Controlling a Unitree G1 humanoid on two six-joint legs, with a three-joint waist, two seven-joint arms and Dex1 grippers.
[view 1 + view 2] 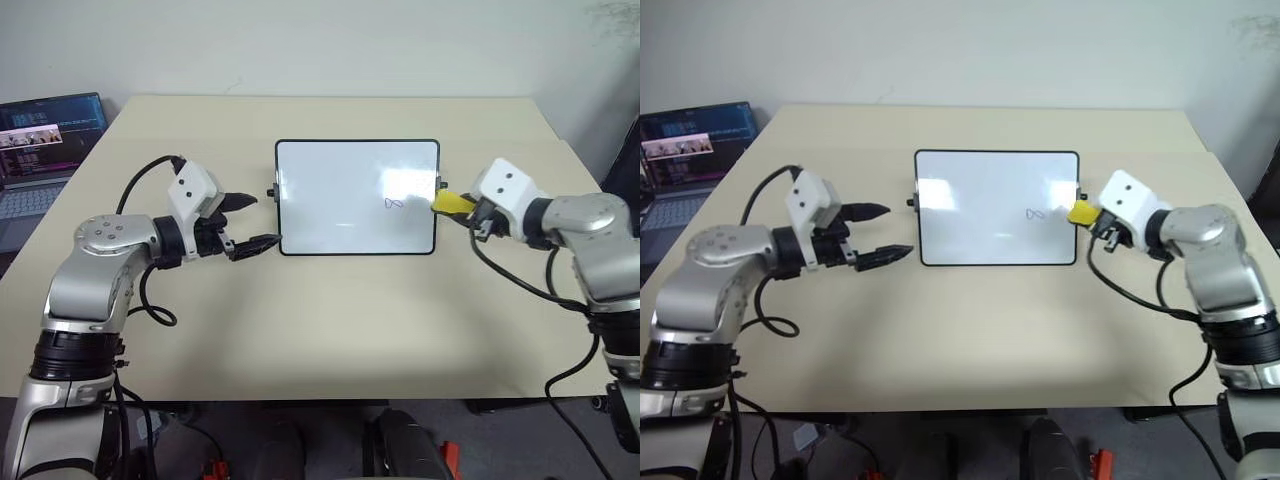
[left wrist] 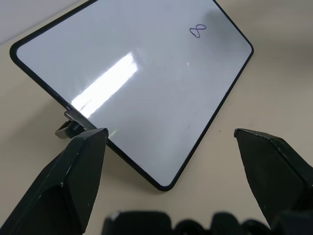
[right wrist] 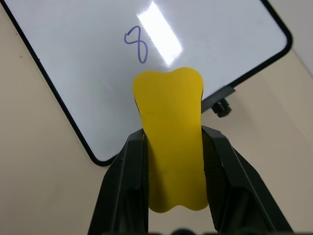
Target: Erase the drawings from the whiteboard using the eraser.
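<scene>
The whiteboard [image 1: 340, 200] stands in the middle of the table. A single small blue loop drawing [image 1: 394, 204] sits on its right part; the rest of the surface looks blank. My right gripper [image 1: 462, 205] hovers at the board's right edge, shut on the yellow eraser [image 3: 170, 147], whose tip pokes out toward the board. The loop [image 3: 136, 44] lies just ahead of the eraser. My left gripper [image 1: 252, 221] stands open by the board's left edge, near the small black knob [image 2: 72, 127], with nothing between its fingers.
A laptop [image 1: 42, 150] with its screen lit stands off the table's far left. The beige table [image 1: 330, 330] has bare room in front of the board. Cables trail from both wrists.
</scene>
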